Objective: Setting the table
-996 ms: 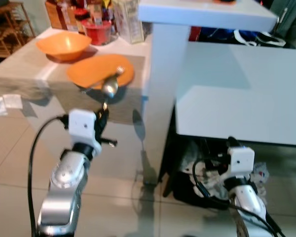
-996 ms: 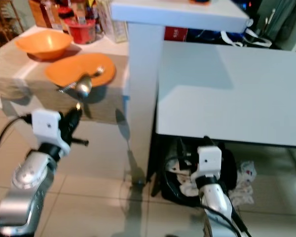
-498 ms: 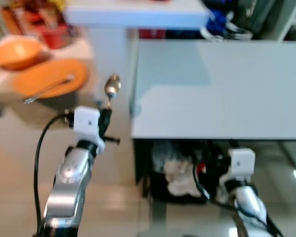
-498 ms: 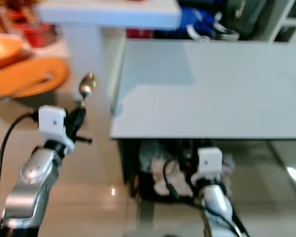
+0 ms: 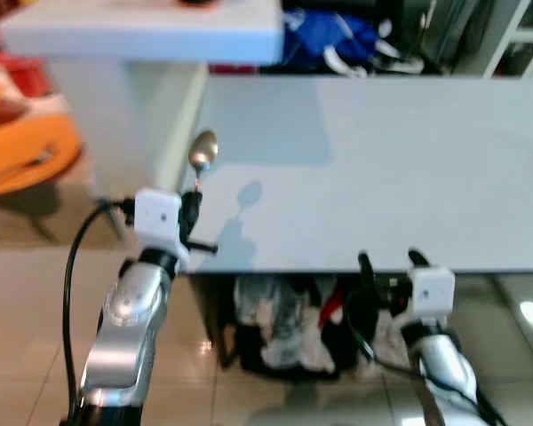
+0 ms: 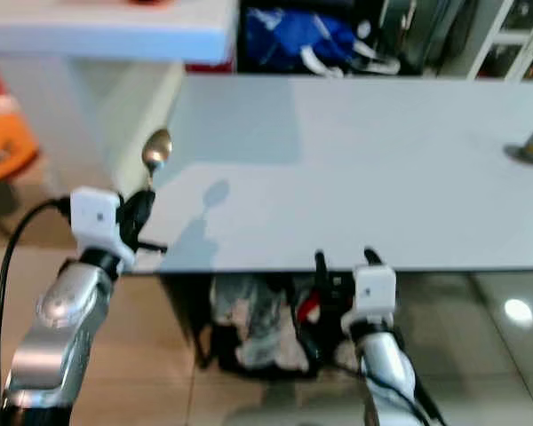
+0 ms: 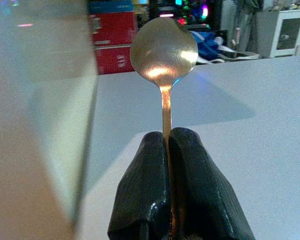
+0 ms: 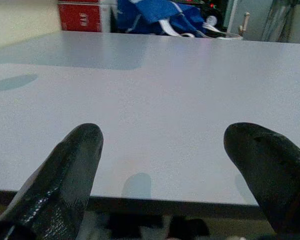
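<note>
We have the spoon [image 5: 202,151] pinched in our left gripper [image 5: 190,202], left of centre in the left eye frame. The two black fingers [image 7: 150,195] are clenched on the lower end of its handle, and the wrist picture shows the thin shaft rising straight out from between them to the bowl at top centre. So the long axis of the spoon runs on in line with the fingers, bowl at the far end, pointing up the frame in the head views.

The relation that matters for us is spoon to table [image 5: 400,160]. The wide pale grey top spreads across the middle and right of the frame, and the spoon sits just over its left near corner, with its shadow falling on the surface a little to the right. We judge the setting spot lies forward and to the right of the fingers, and the handle, already about level, would have to be lowered there to lie flat on the top.

Our right gripper [image 5: 389,264] is at lower centre right, at the near edge of the table, its fingers [image 8: 65,175] spread wide with nothing between them. Our left arm, which carries the spoon, is the one to place it.

An orange plate [image 5: 22,155] shows at the left edge of the frame, blurred, on another surface
</note>
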